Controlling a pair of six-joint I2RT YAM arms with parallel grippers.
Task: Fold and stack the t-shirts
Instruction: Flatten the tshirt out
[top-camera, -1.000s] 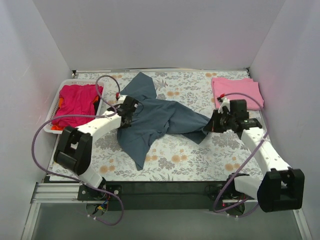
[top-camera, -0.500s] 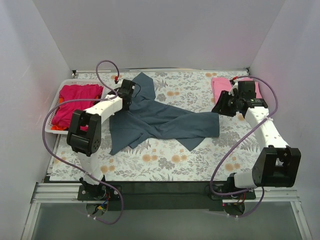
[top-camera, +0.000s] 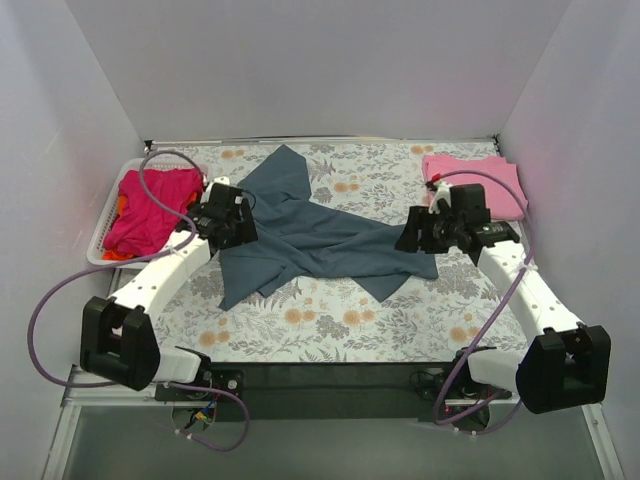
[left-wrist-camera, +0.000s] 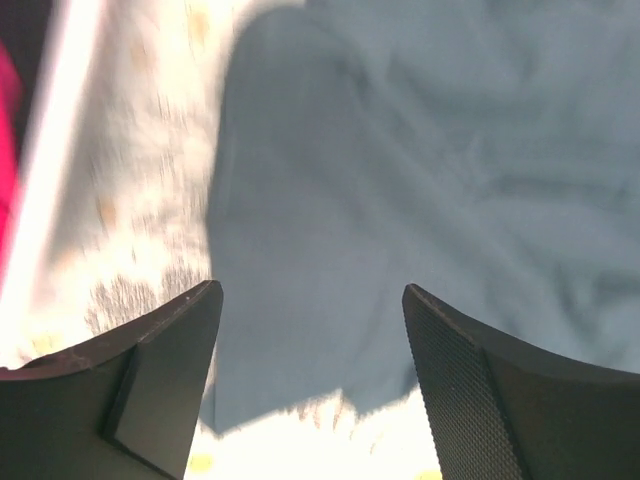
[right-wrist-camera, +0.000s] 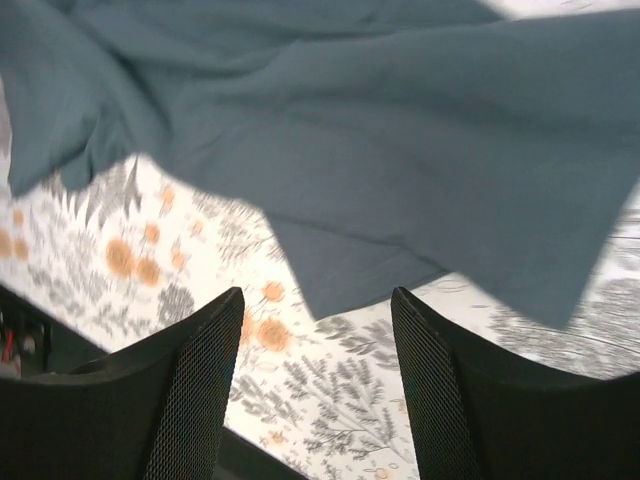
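A dark slate blue-grey t-shirt (top-camera: 322, 236) lies crumpled and spread across the middle of the floral table (top-camera: 330, 330). My left gripper (top-camera: 228, 224) hovers over its left edge, open and holding nothing. In the left wrist view that gripper (left-wrist-camera: 311, 290) looks down on the blue-grey cloth (left-wrist-camera: 420, 170). My right gripper (top-camera: 416, 233) is at the shirt's right end, also open. Its wrist view shows the gripper (right-wrist-camera: 316, 292) above the shirt's hem (right-wrist-camera: 400, 130), with bare table between the fingers. A folded light pink t-shirt (top-camera: 476, 184) lies at the back right.
A white slotted basket (top-camera: 97, 258) stands at the left edge holding a magenta shirt (top-camera: 150, 205), with a bit of orange-red cloth (top-camera: 118, 253) under it. Grey walls close in the table on three sides. A dark rail (top-camera: 330, 378) runs along the near edge.
Both grippers have opened and let go of the blue-grey shirt. The shirt now lies more spread out, and both arms have drawn back toward the near side.
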